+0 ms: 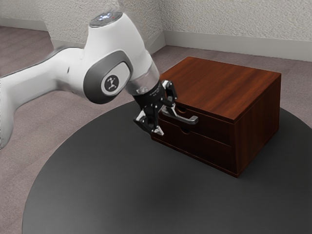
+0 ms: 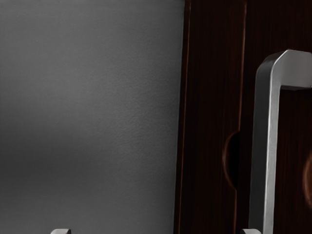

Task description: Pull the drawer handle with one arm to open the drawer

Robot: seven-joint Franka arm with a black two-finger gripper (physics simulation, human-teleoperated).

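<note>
A dark wooden cabinet (image 1: 224,87) with two drawers stands on a round black table (image 1: 122,185). The upper drawer front (image 1: 212,124) carries a grey metal handle (image 1: 185,117) and looks about flush with the lower drawer front (image 1: 195,144). My black gripper (image 1: 163,113) is open at the handle's end nearest the arm, with fingers spread wide. In the wrist view the handle bar (image 2: 267,146) runs close to one fingertip (image 2: 251,231), while the other fingertip (image 2: 61,231) hangs over the bare table (image 2: 87,97). Nothing is clamped between them.
The cabinet sits toward the exterior view's right of the table. The lower drawer has a finger notch (image 2: 233,165) at its upper edge. Brownish floor (image 1: 58,112) and a light wall (image 1: 234,19) surround the table, and the white arm (image 1: 73,73) enters from the exterior view's left.
</note>
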